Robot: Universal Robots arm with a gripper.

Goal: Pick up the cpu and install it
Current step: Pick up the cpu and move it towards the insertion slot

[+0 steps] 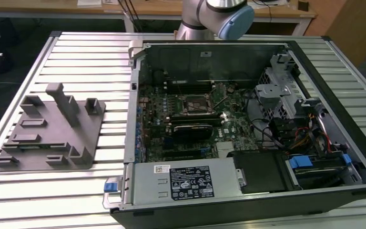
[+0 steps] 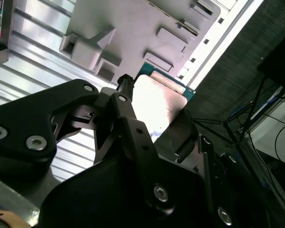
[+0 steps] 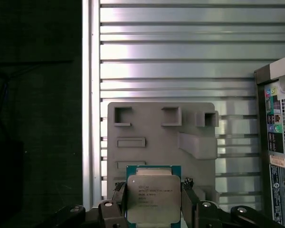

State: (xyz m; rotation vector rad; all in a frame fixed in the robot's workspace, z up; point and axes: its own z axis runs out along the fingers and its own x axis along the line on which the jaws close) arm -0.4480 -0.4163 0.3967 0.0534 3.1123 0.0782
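In the first wrist view the cpu (image 3: 153,198), a flat square chip with a silver top and a thin green rim, sits clamped between my gripper's (image 3: 153,206) two black fingers (image 3: 118,202), one on each side edge. It hangs well above the grey plastic fixture (image 3: 161,137) on the slatted table. In the second wrist view the cpu's shiny face (image 2: 156,102) shows between the same fingers (image 2: 125,97) of the gripper (image 2: 156,116). The exterior view shows the black square socket (image 1: 194,106) on the motherboard inside the open computer case (image 1: 335,81).
The grey fixture (image 1: 49,131) with upright blocks lies on the slatted metal table (image 1: 87,57) at the exterior view's left. The case holds a power supply (image 1: 183,181), drive bays (image 1: 285,90) and cables (image 1: 297,136). My arm (image 1: 218,14) rises behind the case. The case wall (image 3: 278,142) shows in the first wrist view.
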